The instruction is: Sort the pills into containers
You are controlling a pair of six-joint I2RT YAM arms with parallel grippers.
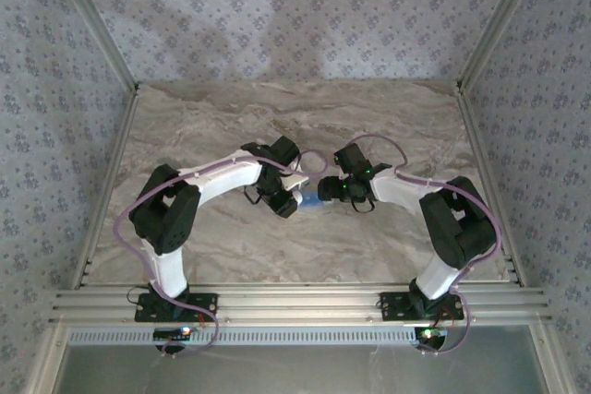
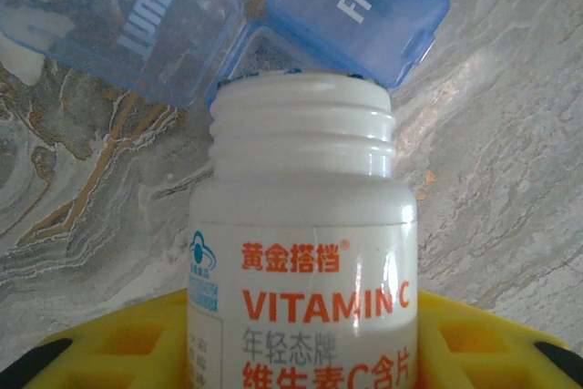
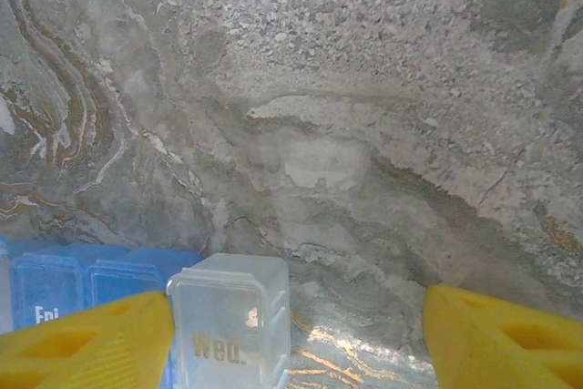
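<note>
My left gripper [image 2: 301, 357] is shut on a white bottle [image 2: 305, 252] with orange "VITAMIN C" lettering, its yellow fingers [image 2: 109, 353] on either side. The bottle has no cap, and its threaded mouth lies right against the blue pill box [image 2: 355, 15]. The box's containers stand with lid "Thu" [image 2: 127, 25] swung open and "Fri." [image 2: 364, 2] shut. The pills are hidden. My right gripper [image 3: 296, 339] is open, with a clear "Wed." lid [image 3: 228, 325] beside its left finger [image 3: 91, 343] and blue compartments [image 3: 82, 280] further left. From above, both grippers [image 1: 286, 198] [image 1: 337, 191] meet at the box [image 1: 312, 202].
The marble-patterned table [image 1: 369, 117] stretches behind and to both sides of the grippers. Aluminium frame posts [image 1: 102, 43] and patterned walls enclose it. A metal rail [image 1: 295, 304] runs along the near edge by the arm bases.
</note>
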